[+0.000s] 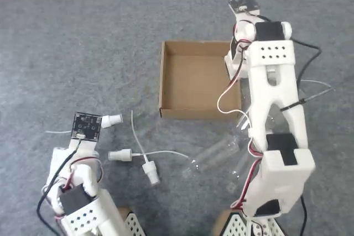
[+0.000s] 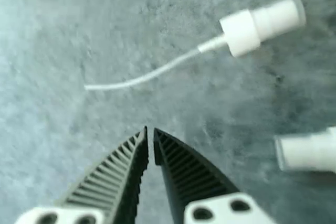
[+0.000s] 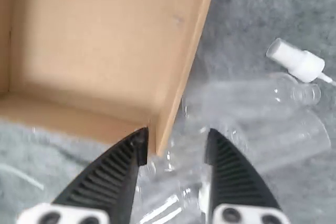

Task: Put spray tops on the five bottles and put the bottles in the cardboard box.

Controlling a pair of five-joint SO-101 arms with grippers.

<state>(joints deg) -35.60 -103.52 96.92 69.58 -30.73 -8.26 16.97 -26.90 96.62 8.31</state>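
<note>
Though flat, bottle (image 1: 213, 157) diagonal toward box (image 1: 188, 113)

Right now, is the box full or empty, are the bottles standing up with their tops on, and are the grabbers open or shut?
cardboard box: open, empty.
bottles: lying down outside the box, no tops on.
spray tops: loose, not on any bottle.
left gripper: shut, holding nothing.
right gripper: open, holding nothing.
</note>
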